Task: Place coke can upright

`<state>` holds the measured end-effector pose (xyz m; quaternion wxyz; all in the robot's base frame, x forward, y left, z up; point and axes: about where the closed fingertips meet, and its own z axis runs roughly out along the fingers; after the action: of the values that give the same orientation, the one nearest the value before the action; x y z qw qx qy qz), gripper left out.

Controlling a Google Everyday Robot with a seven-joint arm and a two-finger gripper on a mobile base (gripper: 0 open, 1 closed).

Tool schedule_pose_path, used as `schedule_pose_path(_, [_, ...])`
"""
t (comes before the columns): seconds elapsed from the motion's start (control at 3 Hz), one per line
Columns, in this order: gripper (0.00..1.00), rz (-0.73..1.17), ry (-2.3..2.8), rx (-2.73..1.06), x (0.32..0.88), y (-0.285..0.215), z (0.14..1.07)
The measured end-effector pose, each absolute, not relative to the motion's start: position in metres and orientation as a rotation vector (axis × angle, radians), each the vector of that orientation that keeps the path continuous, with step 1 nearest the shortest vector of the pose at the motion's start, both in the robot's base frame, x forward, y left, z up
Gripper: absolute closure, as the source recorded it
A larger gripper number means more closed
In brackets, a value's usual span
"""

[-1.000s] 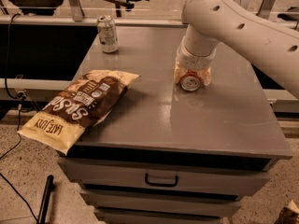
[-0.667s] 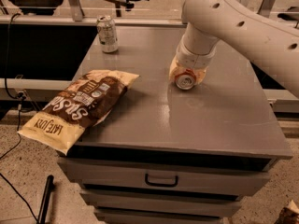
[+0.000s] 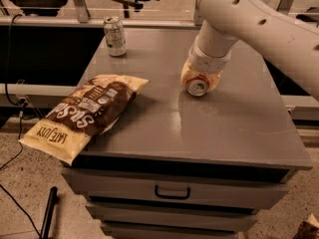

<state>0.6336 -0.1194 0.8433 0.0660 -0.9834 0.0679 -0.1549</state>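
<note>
The coke can (image 3: 198,86) lies tilted near the middle back of the grey cabinet top (image 3: 224,133). Its silver top with the pull tab faces the camera, and only a little red shows around the rim. My gripper (image 3: 200,78) comes down from the white arm (image 3: 259,24) at the upper right. Its pale fingers (image 3: 186,76) close around the can's body, just above the surface. Most of the can's body is hidden by the fingers.
A silver-white can (image 3: 115,36) stands upright at the back left corner. A brown and yellow snack bag (image 3: 84,113) lies over the left front edge. Drawers (image 3: 172,192) are below the top. Cables run over the floor at the left.
The gripper and the can in it have shifted slightly left. The silver can and the snack bag have not moved.
</note>
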Motion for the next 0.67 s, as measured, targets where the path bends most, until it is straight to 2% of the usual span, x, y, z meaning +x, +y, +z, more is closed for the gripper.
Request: schedule_pose_path(0.67, [1.0, -0.242, 0.544, -2.622, 0.575, -0.13, 0.915])
